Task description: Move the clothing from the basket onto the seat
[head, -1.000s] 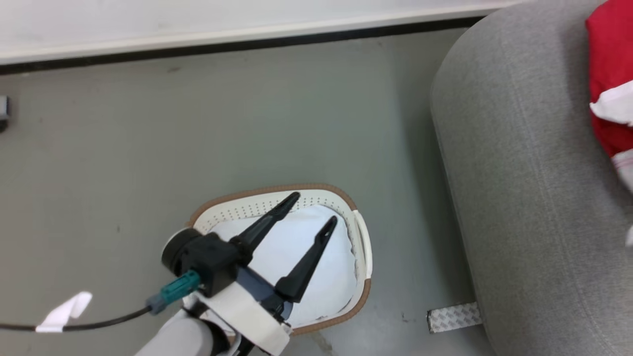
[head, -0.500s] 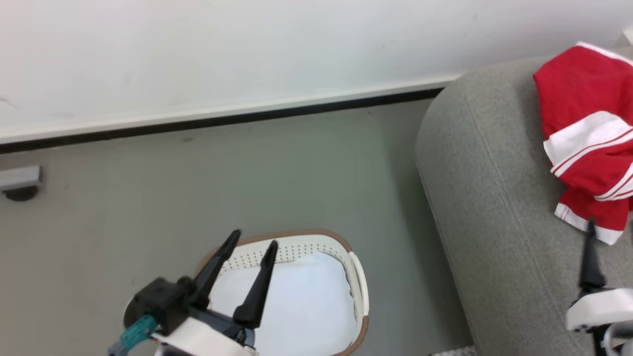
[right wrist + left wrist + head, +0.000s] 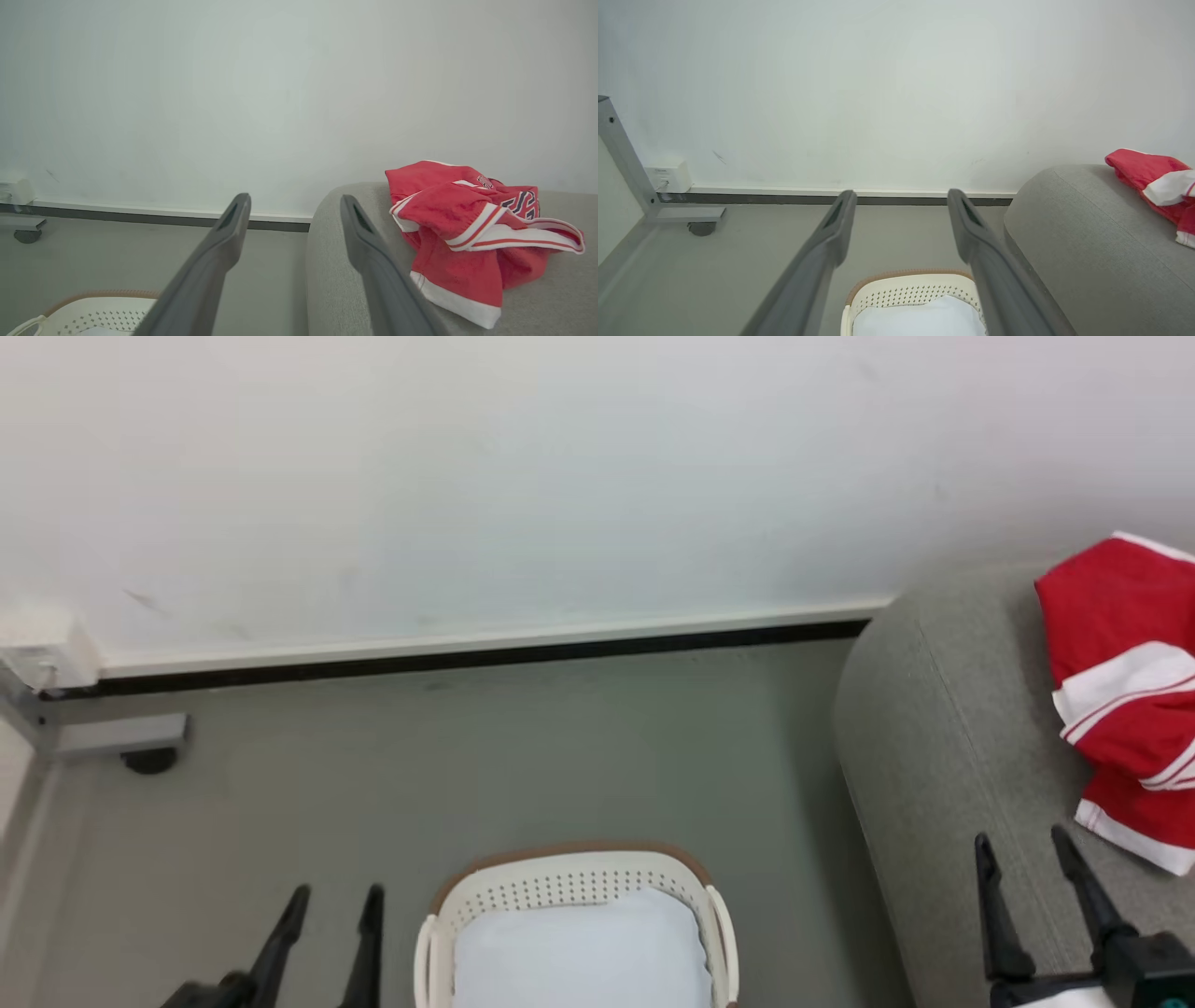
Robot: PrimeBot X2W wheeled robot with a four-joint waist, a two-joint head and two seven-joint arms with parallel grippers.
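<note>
If going by placement alone, call clothing (image 3: 467, 224) delivered: bunched in red-and-white heap on top of seat (image 3: 934, 756), set well back from rounded edge facing basket, nearer wall-side edge. Rests wholly on grey fabric, with no part hanging over any edge in view. Note basket (image 3: 569, 887) on floor just beside that rounded seat edge, apparently not touching it. Holds pale pad (image 3: 579, 952), with nothing red on visible part.

Mark right tool (image 3: 1020, 837) above seat, near clothing hem but apart from it, fingers spread moderately, gripping nothing. Mark left tool (image 3: 336, 893) over floor left of basket, fingers likewise parted, gripping nothing, clear of rim.

Judge step in hand as close-out; rate transfer complete, with nothing left in basket to carry. For next move, expect no further grasp. Calls only for keeping both tools clear of clothing and basket rim while parking arms. Watch right tool tips: could snag hem and drag heap toward seat edge if swung sideways low. For flatter lay, would need fresh pinch at hem; not required by task wording.
</note>
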